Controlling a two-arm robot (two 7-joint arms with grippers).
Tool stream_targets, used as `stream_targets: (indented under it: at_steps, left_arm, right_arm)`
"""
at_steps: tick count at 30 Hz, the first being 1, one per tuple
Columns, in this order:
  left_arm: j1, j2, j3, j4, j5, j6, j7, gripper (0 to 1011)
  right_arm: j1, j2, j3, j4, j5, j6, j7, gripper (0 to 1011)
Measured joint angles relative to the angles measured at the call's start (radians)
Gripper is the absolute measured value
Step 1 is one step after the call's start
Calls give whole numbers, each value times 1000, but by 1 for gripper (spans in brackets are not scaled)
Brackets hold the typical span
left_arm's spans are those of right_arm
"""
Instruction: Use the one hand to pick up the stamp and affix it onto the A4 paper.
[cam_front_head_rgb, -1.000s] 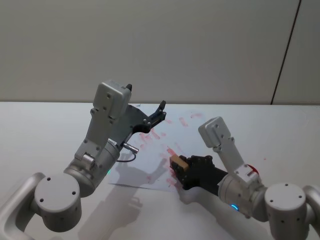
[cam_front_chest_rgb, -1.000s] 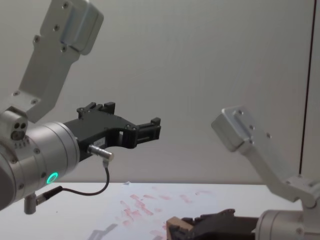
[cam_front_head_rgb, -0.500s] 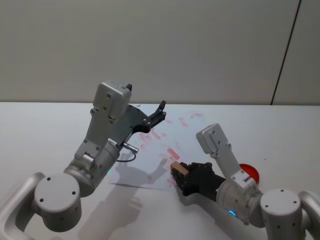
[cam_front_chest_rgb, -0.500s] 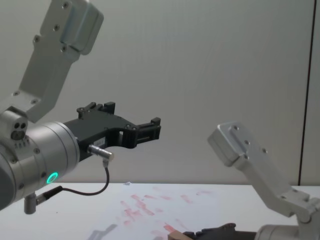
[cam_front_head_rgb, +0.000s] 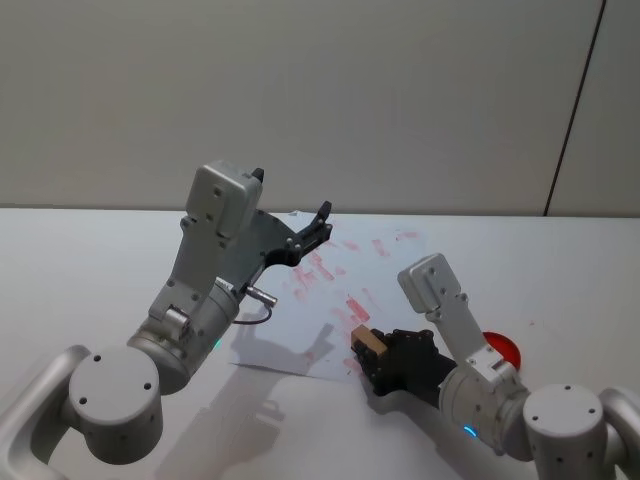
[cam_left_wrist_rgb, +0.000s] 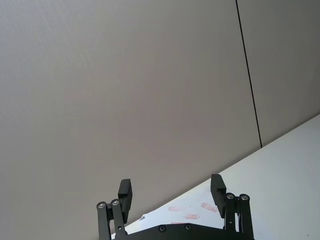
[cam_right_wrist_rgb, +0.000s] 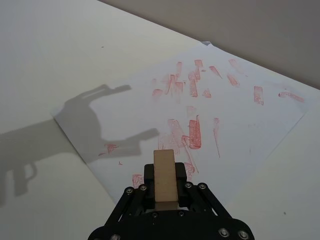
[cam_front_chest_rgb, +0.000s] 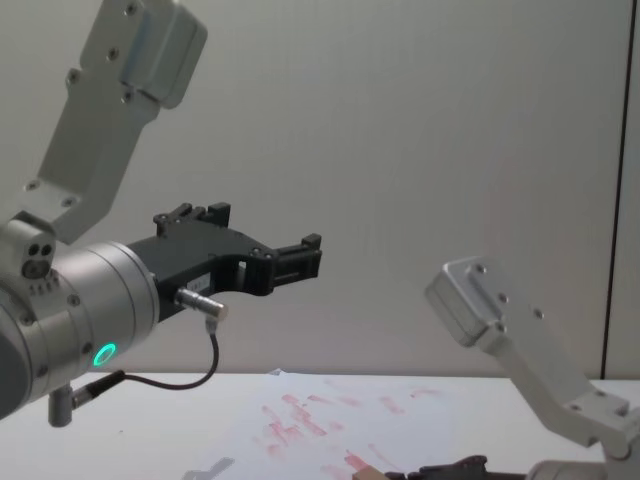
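Observation:
My right gripper (cam_front_head_rgb: 373, 356) is shut on the stamp (cam_front_head_rgb: 366, 342), a small tan wooden block, low over the near right edge of the A4 paper (cam_front_head_rgb: 300, 315). In the right wrist view the stamp (cam_right_wrist_rgb: 164, 175) stands between the black fingers (cam_right_wrist_rgb: 186, 188) above the A4 paper (cam_right_wrist_rgb: 235, 120), which carries several red smudges. I cannot tell whether the stamp touches the sheet. The chest view shows the stamp's (cam_front_chest_rgb: 364, 474) top at the bottom edge. My left gripper (cam_front_head_rgb: 322, 225) hangs open, raised above the paper's far left part; it is also the open left gripper (cam_left_wrist_rgb: 171, 190).
A red round ink pad (cam_front_head_rgb: 503, 348) lies on the white table (cam_front_head_rgb: 90, 260) to the right of my right arm. The left arm's shadow (cam_right_wrist_rgb: 100, 115) falls across the paper's left side. A grey wall stands behind the table.
My right gripper has pulled back and slightly right with the stamp, and the arm's elbow has lowered. The paper appears shifted a little to the right. The left arm has stayed still.

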Motion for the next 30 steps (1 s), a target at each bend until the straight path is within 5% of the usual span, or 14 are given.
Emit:
stream_targets:
  at_steps: [16,30]
  left_arm:
    - [0,0,0,0,0,0,0,1002]
    - [0,0,0,0,0,0,0,1002]
  right_arm:
    - [-3,-14,0,1,68,-55,-22,220]
    - [-12,13,52,-149,203,-74,-75,219]
